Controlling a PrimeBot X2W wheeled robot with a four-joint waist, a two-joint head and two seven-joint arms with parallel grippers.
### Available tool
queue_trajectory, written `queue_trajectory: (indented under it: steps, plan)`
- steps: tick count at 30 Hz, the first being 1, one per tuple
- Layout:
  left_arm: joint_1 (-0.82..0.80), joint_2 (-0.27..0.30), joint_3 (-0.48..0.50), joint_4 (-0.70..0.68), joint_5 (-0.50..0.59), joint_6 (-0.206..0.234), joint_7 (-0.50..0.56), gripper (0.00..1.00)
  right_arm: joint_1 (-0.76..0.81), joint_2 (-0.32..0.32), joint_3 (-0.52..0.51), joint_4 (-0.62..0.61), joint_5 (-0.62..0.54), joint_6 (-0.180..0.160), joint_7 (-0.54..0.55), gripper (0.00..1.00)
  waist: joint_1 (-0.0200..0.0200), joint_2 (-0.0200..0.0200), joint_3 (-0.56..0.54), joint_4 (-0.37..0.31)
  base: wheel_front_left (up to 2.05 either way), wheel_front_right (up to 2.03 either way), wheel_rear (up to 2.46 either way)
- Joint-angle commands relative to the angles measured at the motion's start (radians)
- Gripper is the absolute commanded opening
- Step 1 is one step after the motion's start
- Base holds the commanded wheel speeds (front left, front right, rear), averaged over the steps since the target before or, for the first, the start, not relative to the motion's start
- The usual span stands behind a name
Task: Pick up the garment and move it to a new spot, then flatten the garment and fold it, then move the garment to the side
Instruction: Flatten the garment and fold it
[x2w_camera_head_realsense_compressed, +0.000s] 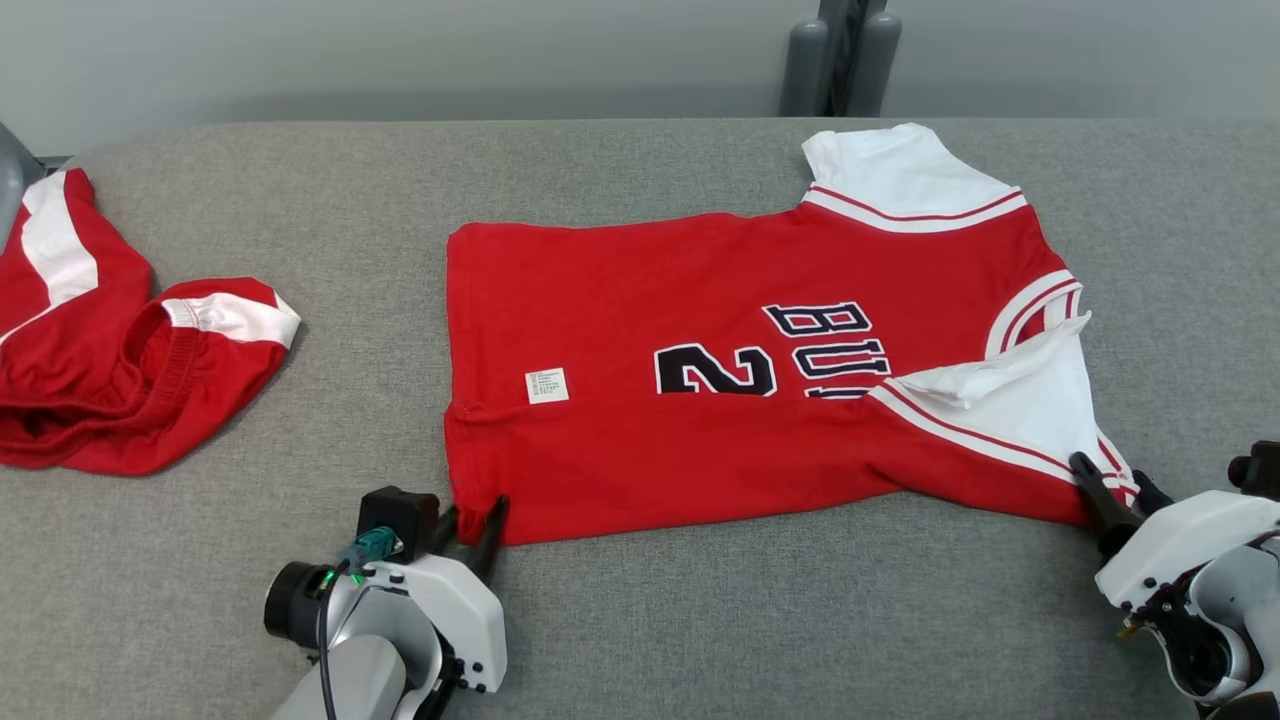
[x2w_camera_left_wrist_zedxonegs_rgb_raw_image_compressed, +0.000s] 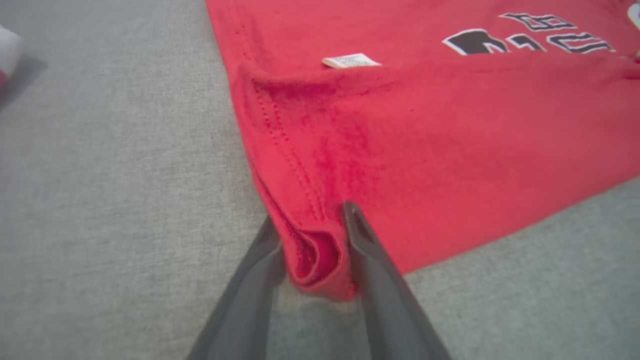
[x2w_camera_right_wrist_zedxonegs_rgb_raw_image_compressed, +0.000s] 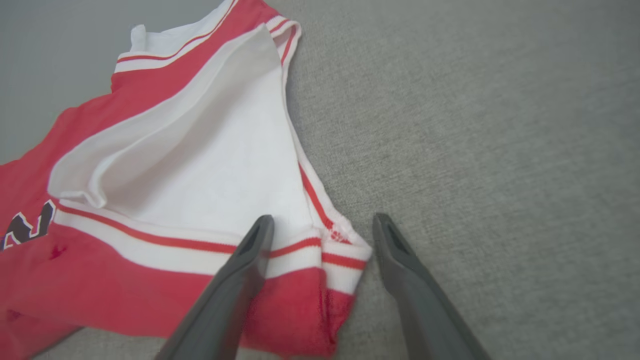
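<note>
Two corners decide this lift. Your red jersey with white sleeves (x2w_camera_head_realsense_compressed: 700, 400) lies spread on the grey cloth-covered table (x2w_camera_head_realsense_compressed: 700, 620), its near sleeve flopped over. The left gripper (x2w_camera_left_wrist_zedxonegs_rgb_raw_image_compressed: 310, 220) flanks the bunched hem corner, touching it on both sides. You cannot tell whether it is clamped, and a shallow bite could slip out. The right gripper (x2w_camera_right_wrist_zedxonegs_rgb_raw_image_compressed: 324, 220) stands wide, one finger over the sleeve corner and one on bare table. Closing there may catch only one layer and skew the fold.

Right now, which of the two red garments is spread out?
The jersey with the black number 2, in the middle; the other red garment lies crumpled at the far left.
</note>
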Motion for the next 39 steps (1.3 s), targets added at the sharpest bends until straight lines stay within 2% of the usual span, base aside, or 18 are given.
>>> queue_trajectory:
  steps: [1, 2, 3, 4, 14, 21, 26, 30, 34, 39]
  plan:
    - [0.012, -0.002, -0.01, 0.019, -0.006, -0.009, 0.015, 0.0, 0.019, 0.025, 0.031, 0.017, 0.013, 0.002, 0.033, 1.0, 0.0, -0.0001, -0.001, 0.0, 0.0, 0.0, 0.0]
    - [0.012, -0.003, -0.014, 0.021, -0.009, -0.016, 0.019, 0.0, 0.021, 0.023, 0.038, 0.015, 0.02, 0.002, 0.039, 0.82, 0.0, -0.0001, -0.002, -0.001, 0.0, 0.0, 0.0]
    - [0.011, -0.001, -0.015, 0.024, -0.011, -0.02, 0.019, 0.0, 0.022, 0.018, 0.047, 0.012, 0.025, 0.002, 0.043, 0.2, 0.0, -0.0001, -0.003, 0.0, 0.0, 0.0, 0.0]
    - [0.01, 0.0, -0.015, 0.026, -0.013, -0.022, 0.018, 0.0, 0.023, 0.014, 0.053, 0.009, 0.033, 0.002, 0.039, 0.0, 0.0, -0.0001, -0.004, 0.0, 0.0, 0.0, 0.0]
    - [0.009, 0.019, -0.017, 0.01, -0.006, -0.014, -0.026, 0.0, 0.019, -0.021, 0.055, -0.001, 0.106, 0.001, 0.017, 0.0, 0.0, -0.0001, -0.04, -0.002, 0.0, 0.0, 0.0]
    - [0.045, 0.055, -0.053, -0.016, 0.013, -0.045, -0.018, 0.0, 0.041, -0.046, 0.067, -0.006, 0.148, 0.001, 0.058, 0.0, 0.0, -0.0001, -0.109, -0.011, 0.0, 0.0, 0.0]
    - [0.084, 0.093, -0.081, -0.05, 0.028, -0.058, 0.002, 0.0, 0.069, -0.084, 0.075, -0.017, 0.182, 0.001, 0.168, 0.0, 0.0, -0.0001, -0.156, -0.021, 0.0, 0.0, 0.0]
    - [0.135, 0.142, -0.113, -0.113, 0.037, -0.079, 0.037, 0.0, 0.121, -0.127, 0.071, -0.074, 0.206, 0.001, 0.282, 0.0, 0.0, -0.0001, -0.183, -0.027, 0.0, 0.0, 0.0]
    - [0.19, 0.185, -0.126, -0.187, 0.026, -0.081, 0.08, 0.0, 0.176, -0.153, 0.046, -0.133, 0.218, 0.001, 0.358, 0.0, 0.0, -0.0001, -0.195, -0.031, 0.0, 0.0, 0.0]
    - [0.263, 0.239, -0.127, -0.302, 0.01, -0.061, 0.124, 0.0, 0.262, -0.16, 0.003, -0.222, 0.222, 0.001, 0.447, 0.0, 0.0, -0.0001, -0.203, -0.032, 0.0, 0.0, 0.0]
